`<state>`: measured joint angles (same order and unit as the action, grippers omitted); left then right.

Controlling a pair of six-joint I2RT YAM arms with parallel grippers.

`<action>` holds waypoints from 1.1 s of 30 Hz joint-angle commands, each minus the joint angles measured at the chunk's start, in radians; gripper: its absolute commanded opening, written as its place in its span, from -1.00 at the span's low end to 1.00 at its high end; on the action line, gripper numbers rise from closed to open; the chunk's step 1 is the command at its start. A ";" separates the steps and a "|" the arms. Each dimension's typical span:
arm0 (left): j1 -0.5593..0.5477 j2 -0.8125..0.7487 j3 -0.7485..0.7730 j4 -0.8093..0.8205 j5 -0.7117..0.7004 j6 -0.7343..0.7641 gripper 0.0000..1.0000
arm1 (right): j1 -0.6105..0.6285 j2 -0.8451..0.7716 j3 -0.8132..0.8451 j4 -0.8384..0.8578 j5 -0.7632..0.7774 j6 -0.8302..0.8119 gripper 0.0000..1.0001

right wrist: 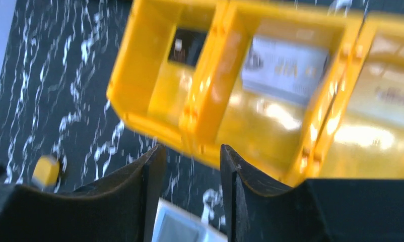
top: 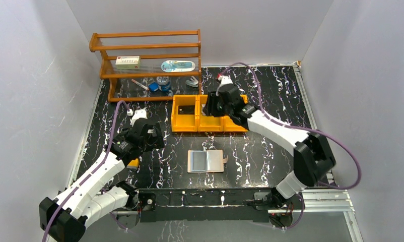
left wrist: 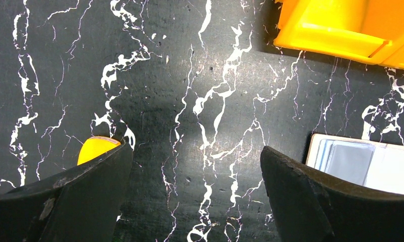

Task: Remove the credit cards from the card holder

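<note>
The card holder [top: 206, 161] lies spread open mid-table, its clear sleeves up; an edge of it shows in the left wrist view [left wrist: 361, 164] and the right wrist view [right wrist: 182, 227]. The orange tray [top: 179, 126] behind it holds credit cards: a black one [right wrist: 190, 45] in the left compartment, a grey-silver one [right wrist: 285, 65] in the middle, a brownish one [right wrist: 391, 98] on the right. My right gripper [top: 213, 107] hovers over the tray's middle, its jaws [right wrist: 192, 148] open with nothing between them. My left gripper [top: 154, 137] [left wrist: 196, 147] hangs wide open over bare table, left of the holder.
A wooden rack [top: 147, 60] with a small box, a tin and other bits stands at the back left. A small yellow object [top: 133, 163] [left wrist: 96, 148] lies by my left arm. Grey walls close in the left, back and right sides.
</note>
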<state>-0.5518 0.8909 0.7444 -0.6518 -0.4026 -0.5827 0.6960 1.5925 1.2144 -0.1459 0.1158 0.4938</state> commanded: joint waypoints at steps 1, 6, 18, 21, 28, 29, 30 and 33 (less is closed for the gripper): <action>0.004 -0.001 0.006 0.002 0.005 0.010 0.97 | 0.003 -0.169 -0.189 0.035 -0.140 0.101 0.09; 0.005 0.002 0.007 0.006 0.023 0.012 0.97 | 0.013 -0.283 -0.346 0.022 -0.207 0.178 0.10; 0.004 0.015 -0.044 0.152 0.345 0.050 0.97 | 0.187 -0.382 -0.529 -0.020 -0.128 0.326 0.05; 0.004 0.051 -0.072 0.245 0.525 0.042 0.92 | 0.251 -0.350 -0.534 -0.047 -0.039 0.379 0.05; 0.003 0.151 -0.083 0.346 0.726 0.015 0.79 | 0.298 -0.291 -0.484 -0.137 0.111 0.397 0.10; 0.002 0.157 -0.085 0.349 0.737 0.018 0.78 | 0.300 -0.286 -0.473 -0.151 0.121 0.393 0.11; 0.001 0.162 -0.088 0.351 0.746 0.022 0.78 | 0.301 -0.282 -0.468 -0.158 0.124 0.389 0.12; 0.001 0.180 -0.097 0.359 0.775 0.029 0.76 | 0.302 -0.268 -0.460 -0.176 0.128 0.385 0.14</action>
<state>-0.5518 1.0634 0.6605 -0.3275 0.2626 -0.5613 0.9909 1.3167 0.6983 -0.2806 0.1749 0.8688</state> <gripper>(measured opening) 0.889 0.561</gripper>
